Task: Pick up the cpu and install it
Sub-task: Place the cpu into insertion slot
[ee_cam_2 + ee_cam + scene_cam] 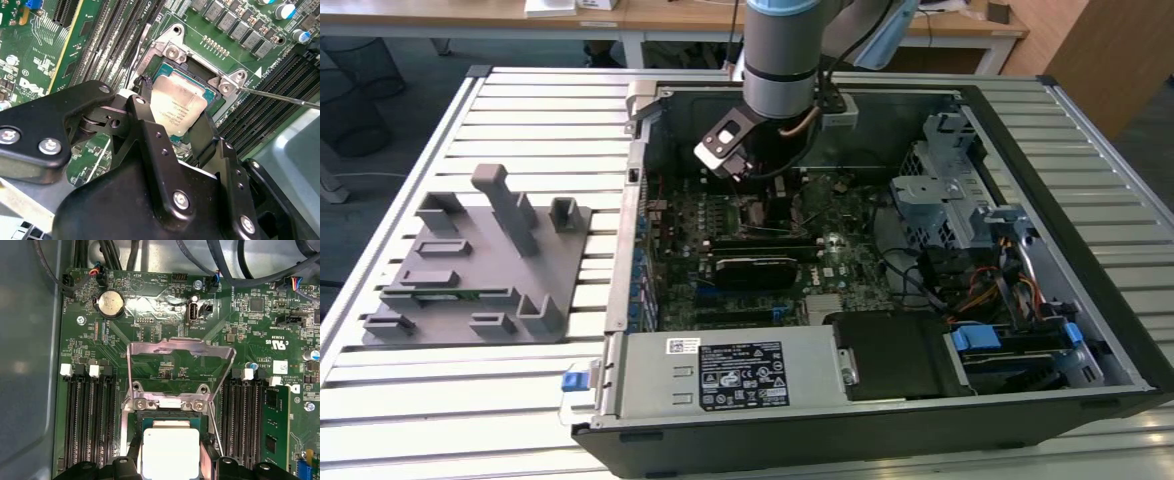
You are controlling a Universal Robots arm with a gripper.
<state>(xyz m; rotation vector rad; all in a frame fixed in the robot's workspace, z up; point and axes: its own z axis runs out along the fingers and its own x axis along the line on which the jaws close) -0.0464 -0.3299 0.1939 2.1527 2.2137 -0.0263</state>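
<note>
Gripping: pincer point(175, 120) closed on the cpu point(177, 107); fingers point(204, 134) press on two opposite edges.
Cpu location: between the fingertips, over the open cpu socket point(180, 67) on the motherboard point(150, 305), inside the PC case point(720, 385).
Offset pincer-to-cpu: none; the chip sits centred in the grip in both wrist views.
Cpu-to-socket: overlaps the socket opening; can't tell whether it is seated or just above.
Cpu attitude: flat, metal lid up.
Long axis: parallel to the memory slots, it's a slightly rectangular chip. Edges look roughly parallel to the socket frame. The grip line runs across toward the memory slots point(85, 425) on either side.
Load plate point(180, 360): swung open, clear of the cpu.
Lever point(280, 97): thin rod, angled away from the socket.
</note>
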